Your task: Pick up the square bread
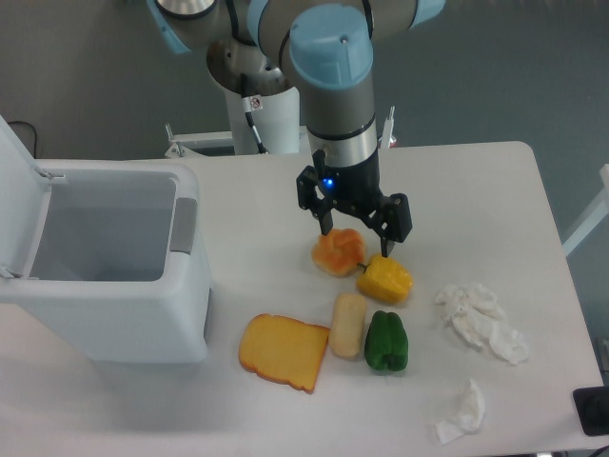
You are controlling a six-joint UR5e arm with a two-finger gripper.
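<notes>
The square bread (347, 325) is a small pale beige oblong block lying on the white table, between the flat orange toast slice (283, 351) on its left and the green pepper (386, 341) on its right. My gripper (358, 240) hangs open above the table, its fingers high above the round orange bun (337, 252) and reaching over the yellow pepper (385, 278). It holds nothing. The bread lies some way nearer the front edge than the fingertips.
A white bin (100, 258) with its lid up stands at the left. Crumpled white tissue (481, 322) lies at the right, with a smaller wad (462, 410) near the front edge. The arm's base (255, 90) rises behind the table.
</notes>
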